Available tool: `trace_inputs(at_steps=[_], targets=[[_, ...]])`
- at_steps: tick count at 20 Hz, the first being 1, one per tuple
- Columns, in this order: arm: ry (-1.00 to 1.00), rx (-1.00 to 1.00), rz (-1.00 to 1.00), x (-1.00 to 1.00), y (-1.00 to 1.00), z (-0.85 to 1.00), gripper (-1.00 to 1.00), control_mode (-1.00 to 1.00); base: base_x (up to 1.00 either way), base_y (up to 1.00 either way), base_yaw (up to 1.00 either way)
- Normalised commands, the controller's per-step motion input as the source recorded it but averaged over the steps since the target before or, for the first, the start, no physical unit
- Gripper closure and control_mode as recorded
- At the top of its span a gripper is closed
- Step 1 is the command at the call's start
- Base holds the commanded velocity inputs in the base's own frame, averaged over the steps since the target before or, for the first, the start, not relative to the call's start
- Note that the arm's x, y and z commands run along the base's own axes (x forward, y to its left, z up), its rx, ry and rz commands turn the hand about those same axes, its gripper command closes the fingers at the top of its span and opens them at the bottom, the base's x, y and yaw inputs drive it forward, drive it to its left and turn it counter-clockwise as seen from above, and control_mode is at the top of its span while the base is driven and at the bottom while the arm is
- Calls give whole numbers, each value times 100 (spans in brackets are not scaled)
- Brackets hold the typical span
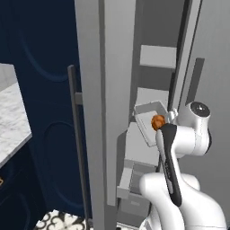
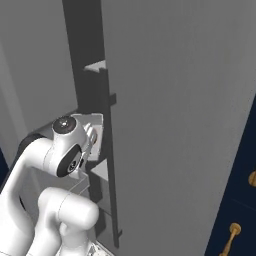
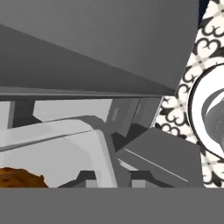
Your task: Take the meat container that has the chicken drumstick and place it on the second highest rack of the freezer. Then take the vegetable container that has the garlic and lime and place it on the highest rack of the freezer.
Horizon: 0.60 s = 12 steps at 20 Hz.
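The shallow pale-grey meat container (image 1: pixel 149 120) sits tilted at the front of a flat pale-grey shelf (image 1: pixel 150 97) inside the tall grey freezer (image 1: pixel 117 90), below the topmost shelf (image 1: pixel 158 56), probably because the arm is delivering it to the second highest rack. The small glossy orange-brown chicken drumstick (image 1: pixel 157 121) lies in it, much smaller than the tray. The claw is hidden behind the wrist; I judge it nearly closed, probably on the tray's rim, but this I cannot confirm.
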Motion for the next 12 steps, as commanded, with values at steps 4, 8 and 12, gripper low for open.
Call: trace_inputs(at_steps=[4, 8, 12], targets=[[0, 0, 0, 0, 0, 0, 100, 100, 17, 16, -26], [0, 0, 0, 0, 0, 0, 100, 100, 11, 12, -25], [0, 0, -13, 1, 11, -7, 100, -100, 1, 3, -6]])
